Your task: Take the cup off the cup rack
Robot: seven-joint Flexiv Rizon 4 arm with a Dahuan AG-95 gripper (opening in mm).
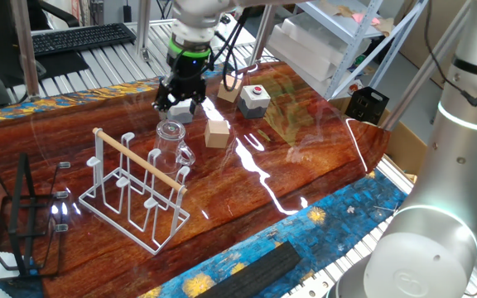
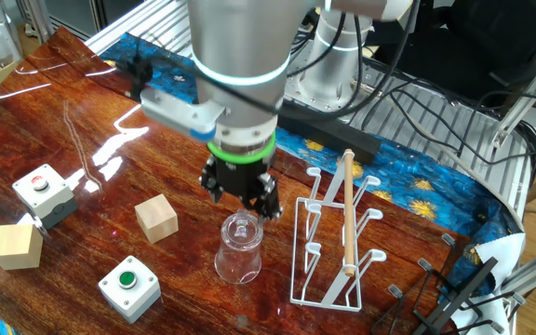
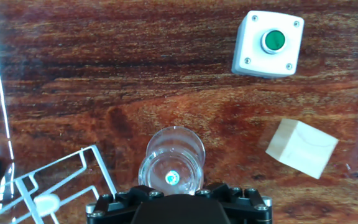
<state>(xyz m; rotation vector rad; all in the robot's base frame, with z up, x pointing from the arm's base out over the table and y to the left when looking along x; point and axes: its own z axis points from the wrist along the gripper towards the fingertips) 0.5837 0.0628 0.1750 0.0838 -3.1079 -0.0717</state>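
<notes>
Glossy red-brown wood covers the desk [image 1: 305,157], with shelving and cables behind. On it the cup [image 1: 171,142] stands upside down just beside the cup rack [image 1: 135,194], seemingly off its pegs. Clear glass, it looks light but rigid, slippery and breakable; the small side handle or the narrower upturned base seems the safest hold. The arm hangs nearly vertical, wrist pointing straight down, with the claw [image 2: 241,197] just above the cup; its fingers appear parted and hold nothing.
</notes>
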